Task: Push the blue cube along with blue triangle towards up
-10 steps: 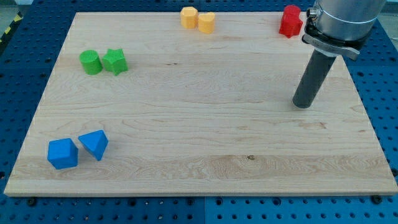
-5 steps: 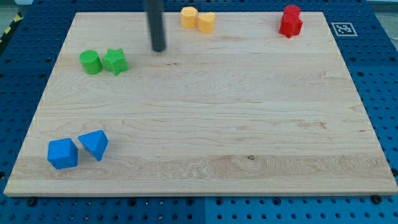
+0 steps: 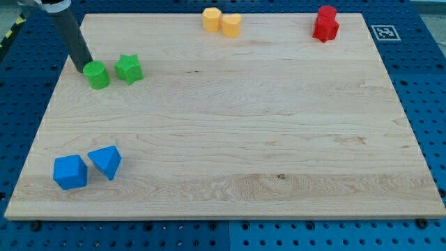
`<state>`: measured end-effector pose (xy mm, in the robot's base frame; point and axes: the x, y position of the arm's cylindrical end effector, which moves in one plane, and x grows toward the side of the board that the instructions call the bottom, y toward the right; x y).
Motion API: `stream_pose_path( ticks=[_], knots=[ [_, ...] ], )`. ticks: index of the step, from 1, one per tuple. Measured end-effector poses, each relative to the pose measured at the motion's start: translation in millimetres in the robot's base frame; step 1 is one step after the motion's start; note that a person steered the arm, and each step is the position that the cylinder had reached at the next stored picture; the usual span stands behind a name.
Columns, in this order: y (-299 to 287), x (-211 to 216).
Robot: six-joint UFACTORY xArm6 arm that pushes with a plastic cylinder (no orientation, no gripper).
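Note:
The blue cube (image 3: 70, 172) lies near the board's lower left corner. The blue triangle (image 3: 106, 161) lies just to its right, almost touching it. My tip (image 3: 81, 68) is at the board's upper left, touching the upper left side of the green cylinder (image 3: 97, 75). The tip is far above the blue blocks.
A green star-shaped block (image 3: 129, 68) lies right of the green cylinder. Two yellow blocks (image 3: 221, 21) lie at the top edge, middle. Red blocks (image 3: 325, 23) lie at the top right. The wooden board (image 3: 237, 139) lies on a blue pegboard.
My tip swept from the right side across the top to the upper left. The green cylinder has shifted slightly down and left. The blue blocks have not moved.

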<state>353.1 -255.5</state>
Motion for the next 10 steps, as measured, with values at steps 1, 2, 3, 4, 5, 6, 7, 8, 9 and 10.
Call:
stream_pose_path(
  ticks=[1,2,3,4,5,6,7,8,9,10],
  knots=[
    [0,-10],
    [2,-16],
    [2,-9],
    [9,9],
    [16,13],
    [25,11],
    [37,11],
    [51,17],
    [55,33],
    [55,57]
  ],
)
